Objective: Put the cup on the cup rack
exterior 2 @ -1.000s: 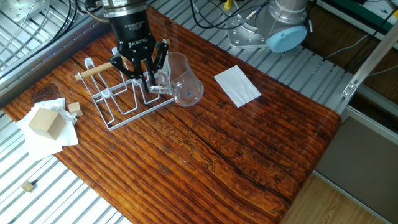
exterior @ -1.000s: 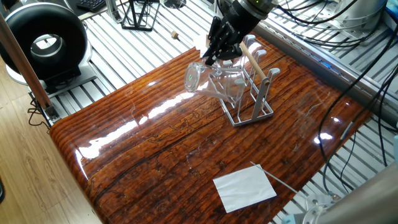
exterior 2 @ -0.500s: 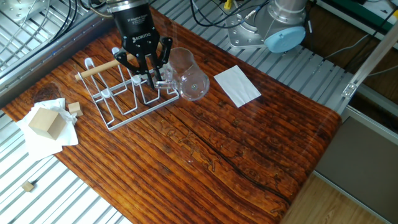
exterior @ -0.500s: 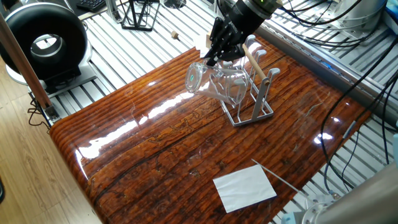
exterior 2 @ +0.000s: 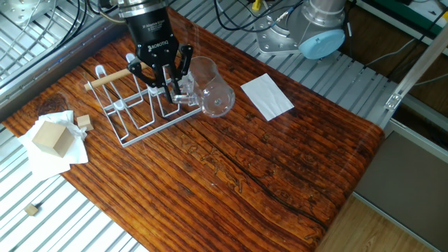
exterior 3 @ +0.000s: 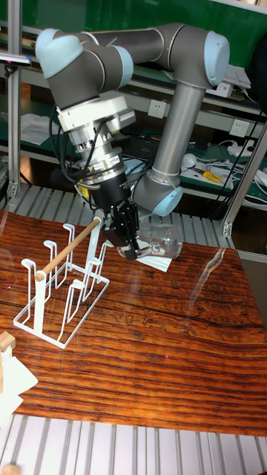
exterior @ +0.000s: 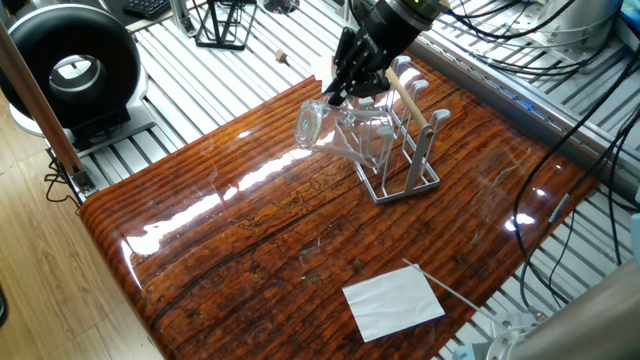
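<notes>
The cup rack (exterior 2: pixel 143 112) stands on the table (exterior 2: pixel 280 175). At its right end the pincer (exterior 2: pixel 170 85) is closed on the glass cup (exterior 2: pixel 210 94), held above the table, long axis tilted, mouth pointing toward the pegs.

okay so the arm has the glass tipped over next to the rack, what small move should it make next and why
Probably keep tilting the cup until its mouth faces down, then shift it over a peg of the cup rack. The gripper holds the cup on its side beside the rack's end, its mouth pointing toward the rack, not yet over any peg.
</notes>
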